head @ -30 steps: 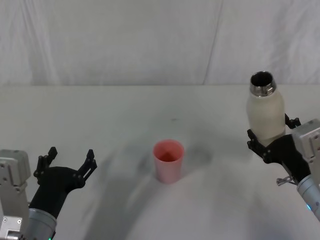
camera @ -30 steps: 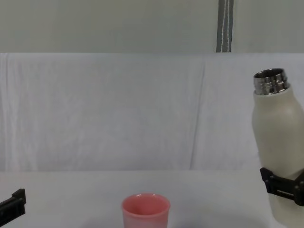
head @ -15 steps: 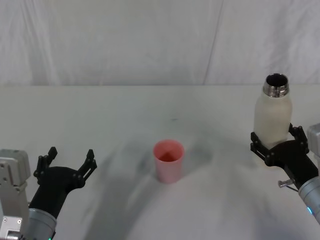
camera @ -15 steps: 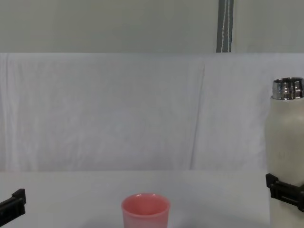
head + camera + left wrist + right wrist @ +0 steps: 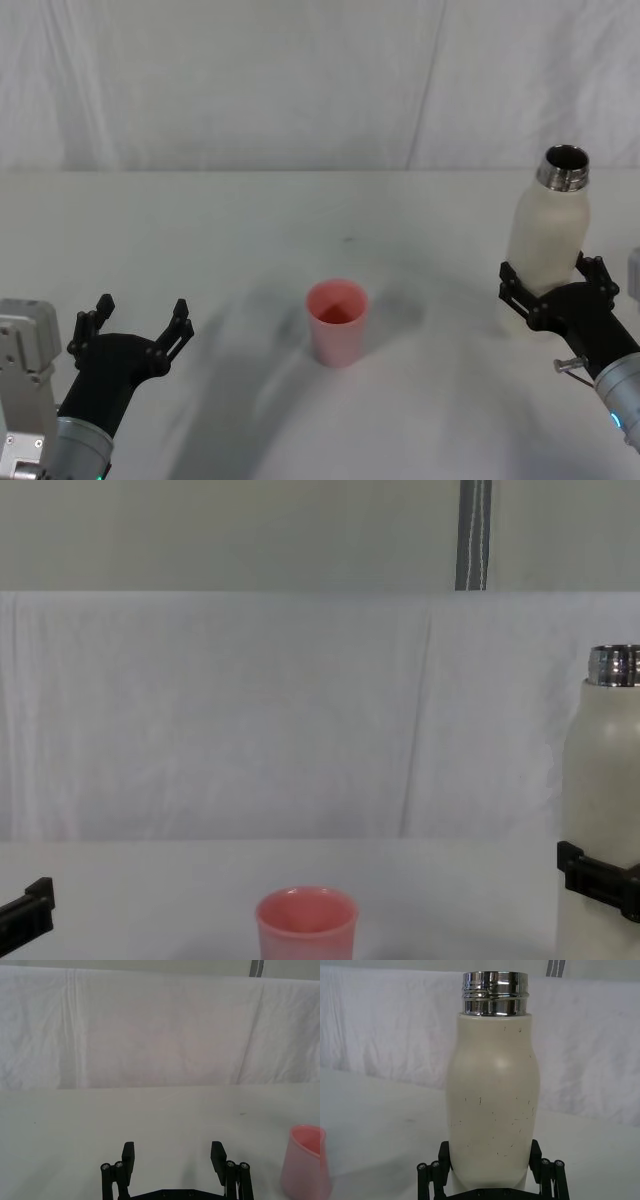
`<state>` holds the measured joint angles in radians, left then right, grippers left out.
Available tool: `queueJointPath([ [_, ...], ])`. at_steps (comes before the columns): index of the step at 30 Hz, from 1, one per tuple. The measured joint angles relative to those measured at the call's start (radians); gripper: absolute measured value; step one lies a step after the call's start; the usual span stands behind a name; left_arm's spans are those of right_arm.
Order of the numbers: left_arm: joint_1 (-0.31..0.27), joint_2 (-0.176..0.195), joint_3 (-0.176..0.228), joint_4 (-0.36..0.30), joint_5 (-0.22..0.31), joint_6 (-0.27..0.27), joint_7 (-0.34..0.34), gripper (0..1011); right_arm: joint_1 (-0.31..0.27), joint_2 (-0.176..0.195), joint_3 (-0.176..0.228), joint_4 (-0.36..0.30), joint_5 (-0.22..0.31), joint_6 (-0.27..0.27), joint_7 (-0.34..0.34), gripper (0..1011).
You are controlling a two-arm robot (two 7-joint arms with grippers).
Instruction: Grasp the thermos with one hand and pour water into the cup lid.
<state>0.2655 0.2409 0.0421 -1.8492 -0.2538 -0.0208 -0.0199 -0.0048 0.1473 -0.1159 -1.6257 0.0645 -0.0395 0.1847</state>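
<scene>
Now the tall cream-white matte thermos with the shiny silver threaded neck [image 5: 547, 235] stands upright at the right edge of the head view, where a second ago it leaned left and sat closer to centre; it has also dropped lower in the chest view. The black angular right gripper [image 5: 552, 292] has its blocky fingers clamped on the lower body of the thermos, one on each side, as the right wrist view confirms [image 5: 492, 1170]. The small pink round plastic cup lid sits upright at centre frame, well apart from the thermos, unchanged in place. The black left gripper [image 5: 139, 326] hovers at the lower left, fingers spread apart and holding nothing, as before. The white cloth-covered table [image 5: 250, 230] fills the lower frame; a creased white curtain [image 5: 250, 80] hangs behind it.
</scene>
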Motion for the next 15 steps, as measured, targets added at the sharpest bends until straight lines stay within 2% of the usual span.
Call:
queueJointPath([
  [15,0.0,0.0,0.0,0.0,0.0,0.0,0.0,1001,0.008,-0.001,-0.016,0.003,0.051,0.008,0.005,955],
])
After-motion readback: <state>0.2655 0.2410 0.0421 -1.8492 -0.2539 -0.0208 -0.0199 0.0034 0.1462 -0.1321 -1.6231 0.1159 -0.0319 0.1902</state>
